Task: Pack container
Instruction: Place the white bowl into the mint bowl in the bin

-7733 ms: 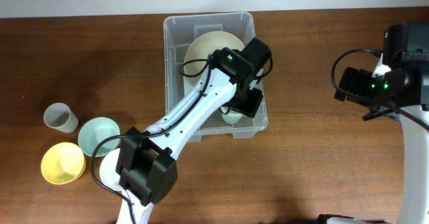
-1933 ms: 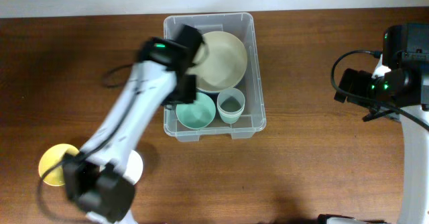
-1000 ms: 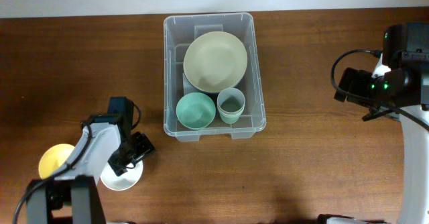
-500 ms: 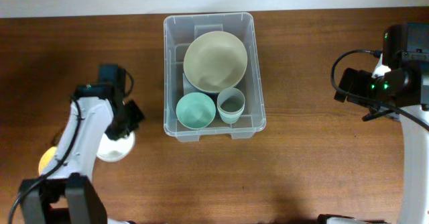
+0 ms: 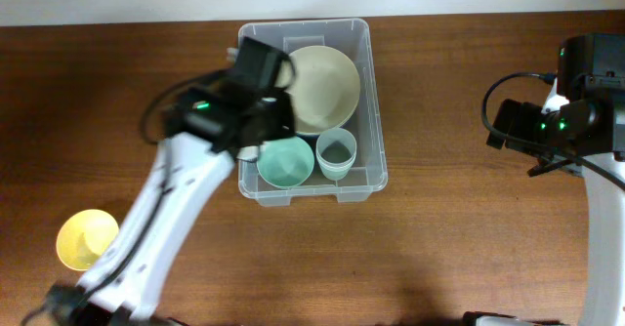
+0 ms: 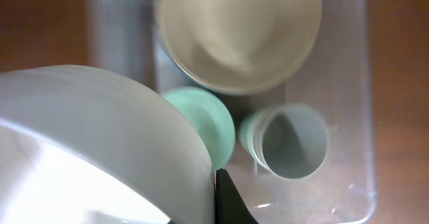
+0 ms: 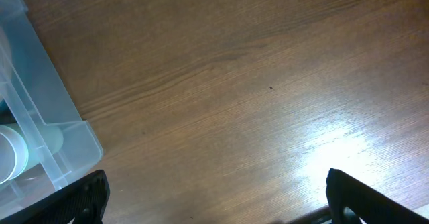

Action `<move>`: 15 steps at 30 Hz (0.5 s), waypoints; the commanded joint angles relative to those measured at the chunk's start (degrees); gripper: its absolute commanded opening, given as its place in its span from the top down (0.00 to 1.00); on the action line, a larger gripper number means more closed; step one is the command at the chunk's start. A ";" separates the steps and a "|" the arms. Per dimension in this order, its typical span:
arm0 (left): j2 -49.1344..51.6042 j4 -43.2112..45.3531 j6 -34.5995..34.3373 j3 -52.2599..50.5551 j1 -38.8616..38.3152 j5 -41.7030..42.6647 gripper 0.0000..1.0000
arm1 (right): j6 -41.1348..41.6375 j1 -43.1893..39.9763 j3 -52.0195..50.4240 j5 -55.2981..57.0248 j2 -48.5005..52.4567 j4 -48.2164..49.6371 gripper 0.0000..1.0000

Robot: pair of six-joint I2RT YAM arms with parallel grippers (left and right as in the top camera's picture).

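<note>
Left end effector (image 5: 256, 121) with a white bowl above the container's left wall

From overhead, the left arm reaches in from the near-left corner of the table (image 5: 469, 248). Its end effector is blurred and sits over the left wall of the container (image 5: 376, 101), about halfway along that side. In the left wrist view a white bowl (image 6: 87, 150) fills the lower left of the picture. One dark finger (image 6: 231, 200) presses against its rim and the other finger is hidden behind the bowl, so the end effector reads as clamped on the rim. How high the bowl hangs above the container cannot be told.

The container stands at the middle of the table near the far edge, with its long side running away from the robot. Four things lie inside it. A beige bowl (image 5: 317, 87) takes the far half. A teal bowl (image 5: 285, 162) sits near-left, and a stack of two pale cups (image 5: 337, 153) stands upright just beside it on the right. In the wrist view the white bowl covers the container's left wall and part of the teal bowl.

A yellow bowl (image 5: 86, 238) lies on the table well to the left of the container.

The right end effector (image 7: 221, 207) hovers over bare wood well to the right of the container. Its fingers are spread wide and hold nothing. Only the container's near-right corner shows at the left edge of the right wrist view
</note>
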 commanded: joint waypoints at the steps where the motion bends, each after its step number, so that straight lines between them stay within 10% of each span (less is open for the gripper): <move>1: 7.28 -0.04 2.27 -0.22 -2.97 -0.20 0.99 | 0.07 -0.22 -0.13 0.26 0.09 0.02 0.01; 6: 14.69 -0.50 3.58 -0.22 -3.61 1.49 0.93 | 0.07 -0.22 -0.13 0.26 0.09 0.02 0.01; 10: 16.48 -0.87 3.74 -0.22 -3.37 1.46 0.57 | 0.07 -0.22 -0.13 0.28 0.09 0.02 0.01; 15: 14.05 -8.83 3.67 6.05 0.04 -1.62 0.46 | 0.04 -0.22 -0.13 0.26 0.09 -0.04 0.01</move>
